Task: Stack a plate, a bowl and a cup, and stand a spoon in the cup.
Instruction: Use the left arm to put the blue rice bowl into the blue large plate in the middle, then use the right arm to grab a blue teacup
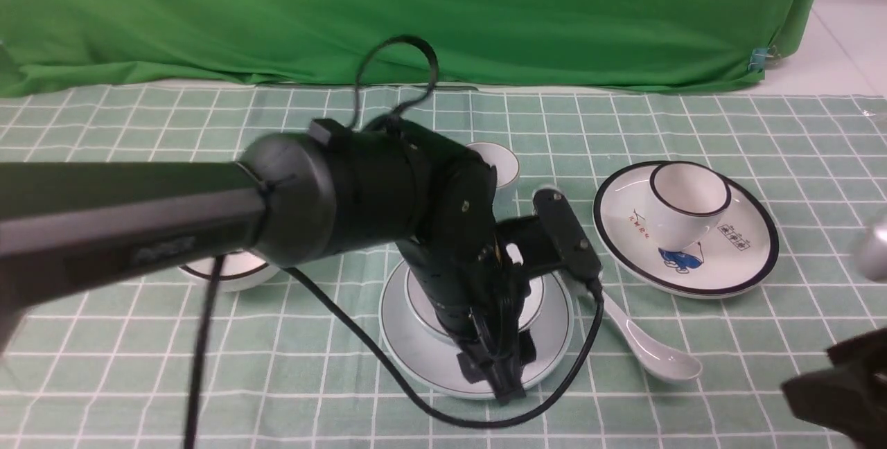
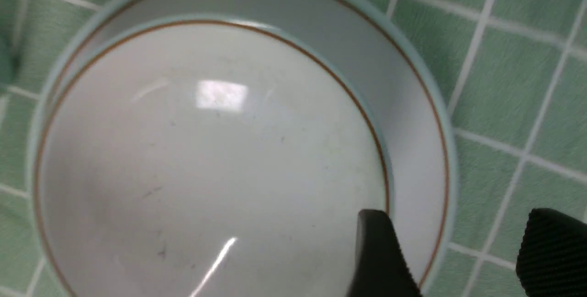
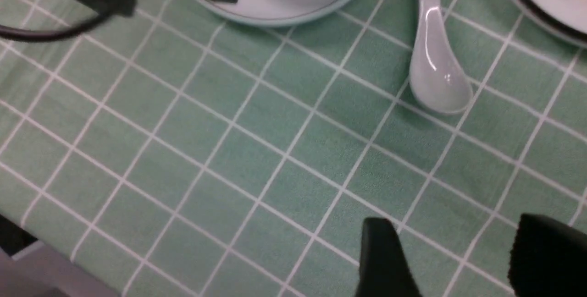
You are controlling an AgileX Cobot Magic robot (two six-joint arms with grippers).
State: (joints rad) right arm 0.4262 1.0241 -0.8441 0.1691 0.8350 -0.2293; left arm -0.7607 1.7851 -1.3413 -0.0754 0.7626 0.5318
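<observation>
Already, the bowl (image 2: pixel 211 150) rests on the plate (image 2: pixel 403 118), both grippers partly open.

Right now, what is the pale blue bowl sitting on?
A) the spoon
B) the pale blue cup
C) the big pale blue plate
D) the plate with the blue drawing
C, because the bowl rests inside the rim of the big pale blue plate.

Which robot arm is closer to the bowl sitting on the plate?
Left. The left arm reaches right over the bowl, its open jaws straddling the edge. The right arm is off to the right, past the spoon.
</observation>
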